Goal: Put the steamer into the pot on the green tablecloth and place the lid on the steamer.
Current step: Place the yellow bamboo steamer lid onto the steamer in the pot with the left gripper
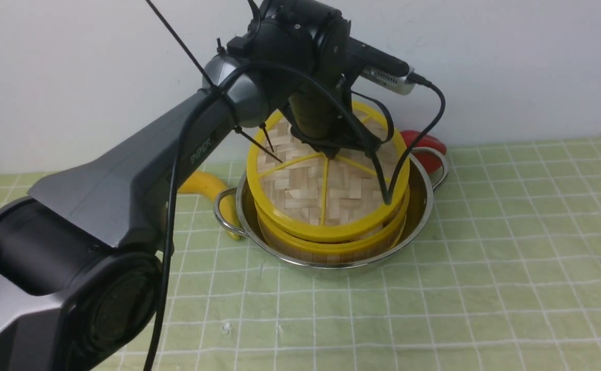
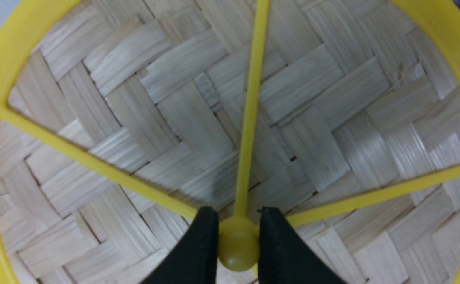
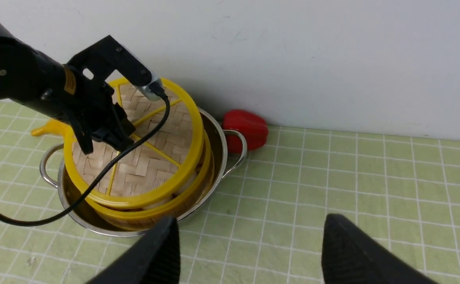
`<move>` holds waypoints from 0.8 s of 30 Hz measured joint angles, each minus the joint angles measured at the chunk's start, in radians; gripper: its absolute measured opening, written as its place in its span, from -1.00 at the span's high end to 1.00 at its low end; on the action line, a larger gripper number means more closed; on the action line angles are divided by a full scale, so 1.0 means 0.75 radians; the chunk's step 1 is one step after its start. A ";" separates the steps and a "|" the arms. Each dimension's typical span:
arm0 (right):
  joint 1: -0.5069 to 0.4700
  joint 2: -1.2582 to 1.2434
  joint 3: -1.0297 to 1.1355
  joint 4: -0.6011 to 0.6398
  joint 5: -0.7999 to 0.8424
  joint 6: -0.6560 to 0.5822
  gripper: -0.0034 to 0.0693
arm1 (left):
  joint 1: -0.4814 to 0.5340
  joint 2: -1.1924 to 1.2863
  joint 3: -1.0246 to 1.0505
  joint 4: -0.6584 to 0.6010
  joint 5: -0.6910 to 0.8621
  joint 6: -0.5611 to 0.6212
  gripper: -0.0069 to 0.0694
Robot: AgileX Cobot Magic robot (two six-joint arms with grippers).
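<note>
The steamer (image 1: 331, 248) sits inside the steel pot (image 1: 420, 203) on the green tablecloth (image 1: 486, 268). Over it hangs the woven lid (image 1: 326, 201), tilted, its rear edge higher than the edge nearest the camera, which is close to the steamer's rim. My left gripper (image 2: 238, 221) is shut on the lid's yellow centre knob (image 2: 237, 246), one black finger on each side. From the right wrist view the lid (image 3: 147, 165), steamer (image 3: 151, 215) and pot (image 3: 216, 157) show to one side. My right gripper (image 3: 249, 225) stands open over bare cloth, apart from the pot.
A red toy pepper (image 1: 427, 143) lies behind the pot by the white wall. A yellow banana-like toy (image 1: 202, 184) lies beside the pot's left handle. The left arm's cable (image 1: 414, 139) droops over the lid.
</note>
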 joint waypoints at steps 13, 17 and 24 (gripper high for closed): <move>0.000 0.000 0.000 0.001 0.000 0.000 -0.39 | 0.005 0.055 -0.002 -0.087 -0.001 0.028 0.50; 0.000 0.000 0.000 0.001 0.000 0.000 -0.39 | 0.005 0.058 -0.009 -0.079 -0.002 0.028 0.50; 0.000 0.000 0.000 0.001 0.000 0.000 -0.39 | 0.006 0.068 -0.069 -0.069 0.019 0.028 0.50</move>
